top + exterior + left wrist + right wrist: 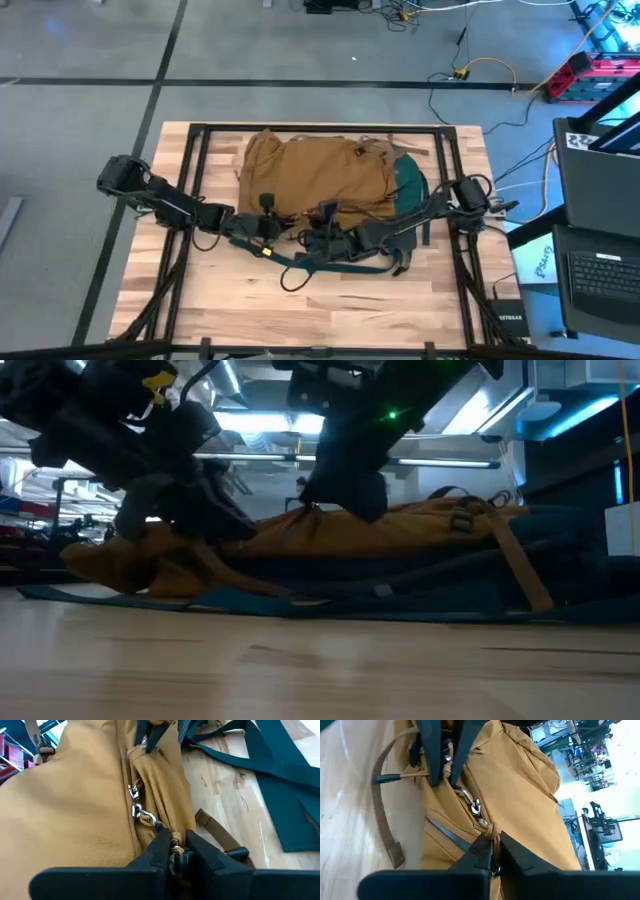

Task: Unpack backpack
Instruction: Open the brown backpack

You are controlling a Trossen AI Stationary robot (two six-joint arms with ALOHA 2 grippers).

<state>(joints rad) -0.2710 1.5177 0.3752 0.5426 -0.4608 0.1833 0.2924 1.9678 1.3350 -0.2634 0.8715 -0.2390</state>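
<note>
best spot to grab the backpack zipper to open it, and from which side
Grip the knotted cord pull, not the fabric. On the flat-lying backpack both the left gripper and right gripper are shut on cord pulls at its front edge, coming in low from the table's left and right edges.

L arm comes in from the worktop's left edge, stretched low toward the middle; left gripper (266,226) sits near centre, fingers (159,851) nipped tight on a knotted cord pull. R arm reaches in from the right edge, also low & nearly flat; right gripper (322,232) just beside the left one, tips facing it, fingers (481,851) pinched on a 2nd cord knot. Low view is dim, so wrist tilt is hard to judge, prob. slightly nose-down on both.
</note>
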